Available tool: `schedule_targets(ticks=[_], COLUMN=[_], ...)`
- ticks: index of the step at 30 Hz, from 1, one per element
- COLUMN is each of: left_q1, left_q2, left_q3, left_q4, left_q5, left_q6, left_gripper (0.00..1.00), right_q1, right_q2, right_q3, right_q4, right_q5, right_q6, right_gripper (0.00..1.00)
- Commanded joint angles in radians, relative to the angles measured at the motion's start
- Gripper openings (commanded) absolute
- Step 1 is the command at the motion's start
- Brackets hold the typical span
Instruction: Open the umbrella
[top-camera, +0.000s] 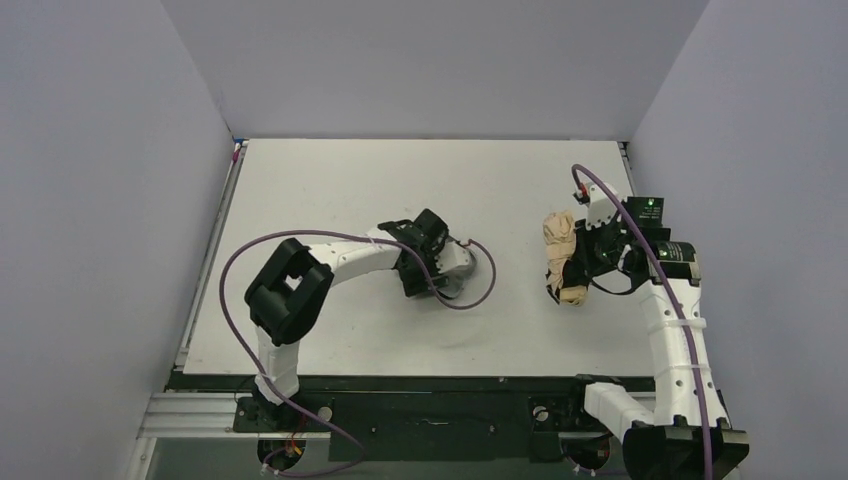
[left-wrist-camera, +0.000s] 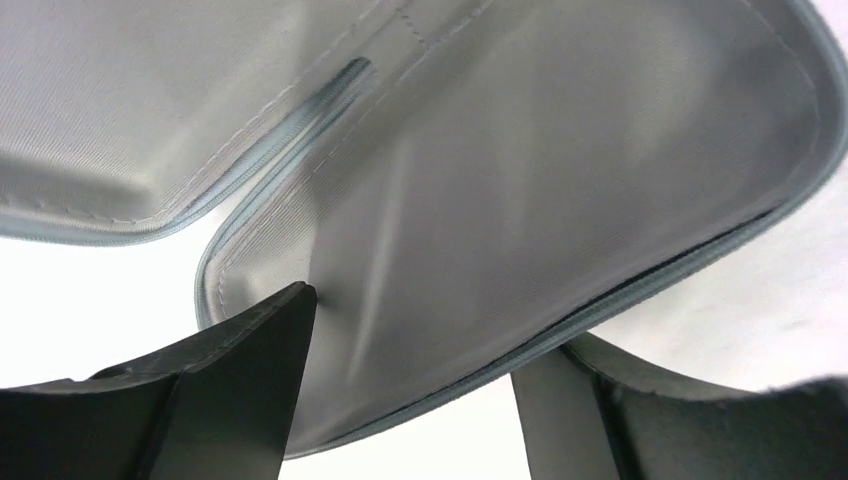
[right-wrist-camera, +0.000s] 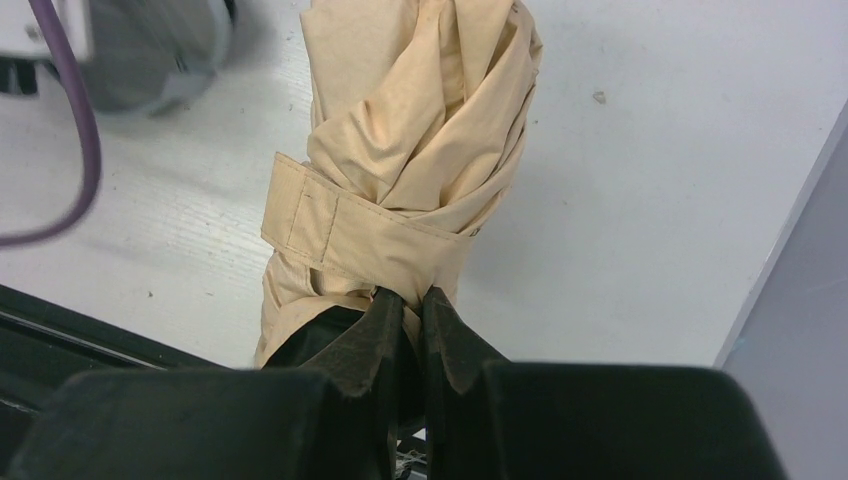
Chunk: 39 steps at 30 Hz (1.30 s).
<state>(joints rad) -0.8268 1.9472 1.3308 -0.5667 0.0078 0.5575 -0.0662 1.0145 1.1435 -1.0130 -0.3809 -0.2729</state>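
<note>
The umbrella (top-camera: 560, 240) is folded into a peach-tan bundle, held up off the table at the right. In the right wrist view the umbrella (right-wrist-camera: 420, 130) is wrapped by its closure strap (right-wrist-camera: 340, 225), with black lining showing at its lower end. My right gripper (right-wrist-camera: 412, 300) is shut on the canopy fabric just below the strap; it also shows in the top view (top-camera: 585, 258). My left gripper (top-camera: 425, 255) is at the table's middle over a grey pouch (top-camera: 458, 268). Its jaws (left-wrist-camera: 420, 330) stand wide apart with the pouch (left-wrist-camera: 560, 180) between them. The handle and shaft are hidden.
The white table (top-camera: 330, 180) has grey walls on three sides, the right wall close to the right arm. A purple cable (top-camera: 480, 285) loops beside the left gripper. A dark front edge (top-camera: 400, 385) runs along the near side.
</note>
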Motion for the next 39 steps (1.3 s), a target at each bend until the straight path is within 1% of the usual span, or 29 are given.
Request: schedule_targets(ticks=[1, 4, 6, 14, 18, 22, 24, 25, 26, 27, 28, 29, 33, 34, 35, 36, 37, 38, 39], left_q1=[0.171, 0.244, 0.312, 0.662, 0.749, 0.801, 0.812, 0.813, 0.814, 0.814, 0.815, 0.815, 0.816, 0.815, 0.815, 0.814, 0.812, 0.811, 0.806], left_q2=[-0.012, -0.056, -0.069, -0.096, -0.150, -0.219, -0.270, -0.309, -0.328, -0.362, -0.387, -0.399, -0.481, -0.516, -0.532, -0.564, -0.579, -0.602, -0.612], left_q3=[-0.079, -0.129, -0.160, -0.255, -0.341, -0.395, -0.383, -0.373, -0.341, -0.323, -0.273, -0.245, -0.078, -0.059, -0.022, -0.003, 0.036, 0.055, 0.094], left_q4=[-0.145, -0.160, -0.179, -0.233, -0.233, -0.236, -0.256, -0.270, -0.277, -0.303, -0.333, -0.347, -0.406, -0.403, -0.402, -0.403, -0.403, -0.400, -0.397], left_q5=[-0.092, -0.107, -0.113, -0.142, -0.148, -0.145, -0.114, -0.092, -0.080, -0.050, -0.022, -0.015, 0.120, 0.174, 0.200, 0.263, 0.300, 0.371, 0.411], left_q6=[0.126, 0.196, 0.233, 0.383, 0.439, 0.459, 0.444, 0.420, 0.405, 0.372, 0.356, 0.319, 0.227, 0.210, 0.175, 0.156, 0.109, 0.085, 0.030], left_gripper=[0.65, 0.59, 0.55, 0.50, 0.50, 0.51, 0.57, 0.64, 0.68, 0.75, 0.80, 0.81, 0.90, 0.95, 0.96, 0.97, 1.00, 0.98, 0.97], right_q1=[-0.010, -0.009, -0.009, 0.000, 0.015, 0.041, 0.057, 0.072, 0.094, 0.104, 0.124, 0.144, 0.206, 0.214, 0.227, 0.233, 0.242, 0.246, 0.255], right_q2=[0.042, 0.073, 0.087, 0.118, 0.119, 0.113, 0.110, 0.109, 0.106, 0.100, 0.097, 0.092, 0.077, 0.076, 0.073, 0.074, 0.075, 0.076, 0.078], right_q3=[0.045, 0.064, 0.075, 0.083, 0.071, 0.057, 0.056, 0.056, 0.055, 0.055, 0.055, 0.055, 0.060, 0.061, 0.064, 0.066, 0.072, 0.075, 0.080], right_q4=[0.051, 0.054, 0.055, 0.056, 0.060, 0.084, 0.103, 0.119, 0.128, 0.150, 0.161, 0.187, 0.278, 0.294, 0.328, 0.359, 0.373, 0.399, 0.410], right_q5=[-0.037, -0.040, -0.043, -0.087, -0.112, -0.145, -0.168, -0.180, -0.187, -0.200, -0.216, -0.226, -0.264, -0.282, -0.291, -0.314, -0.326, -0.350, -0.360], right_q6=[0.006, -0.001, -0.004, 0.001, 0.007, 0.027, 0.043, 0.052, 0.057, 0.067, 0.072, 0.085, 0.138, 0.149, 0.179, 0.196, 0.229, 0.244, 0.279], right_gripper=[0.00, 0.00, 0.00, 0.00, 0.00, 0.00, 0.00, 0.00, 0.00, 0.00, 0.00, 0.00, 0.00, 0.00, 0.00, 0.00, 0.00, 0.00, 0.00])
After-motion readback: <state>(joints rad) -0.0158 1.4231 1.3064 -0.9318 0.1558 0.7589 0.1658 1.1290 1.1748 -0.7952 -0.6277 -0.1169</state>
